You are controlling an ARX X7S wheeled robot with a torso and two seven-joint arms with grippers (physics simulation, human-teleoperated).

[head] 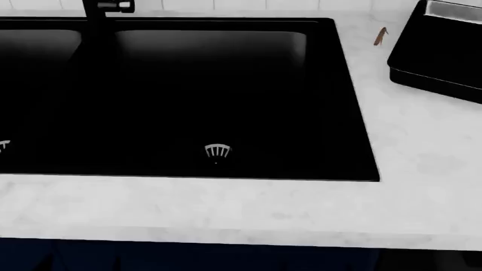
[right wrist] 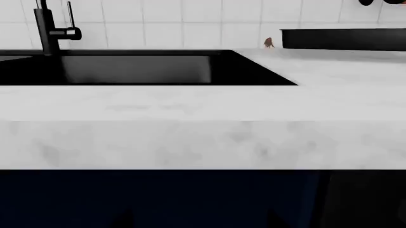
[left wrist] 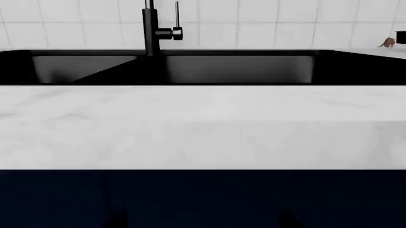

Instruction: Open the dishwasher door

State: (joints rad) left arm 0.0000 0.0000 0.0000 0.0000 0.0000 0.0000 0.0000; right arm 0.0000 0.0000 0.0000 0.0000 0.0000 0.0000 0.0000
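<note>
Left wrist view: the camera faced a white marble-patterned countertop [left wrist: 203,123] with a thick front edge, a black double-basin sink [left wrist: 235,69] set into it, a matte black upright faucet [left wrist: 151,28] behind the divider, white square wall tiles [left wrist: 273,23] beyond, and navy blue cabinet fronts [left wrist: 203,199] below; the left gripper's two dark fingertips showed at the bottom edge, wide apart, with nothing seen between them. Head view: looking down, the sink showed a silvery drain strainer [head: 217,151] in the nearer basin, a black boxy countertop appliance [head: 441,51] stood at the right, and a small brown object [head: 381,35], too small to identify, lay near it; the dark fingertips of both grippers just appeared at the bottom edge. Right wrist view: the same counter edge was seen, and below it, at the right past the navy fronts, a darker black panel [right wrist: 364,199] was probably the dishwasher door, though no bar handle showed; the right gripper's two dark fingertips likewise showed at the bottom edge, wide apart. As a judgement, the door would be rigid, moderately heavy and glossy-slick on its face, hinged low, so the hold belongs on the handle near its top edge, not on the panel.
</note>
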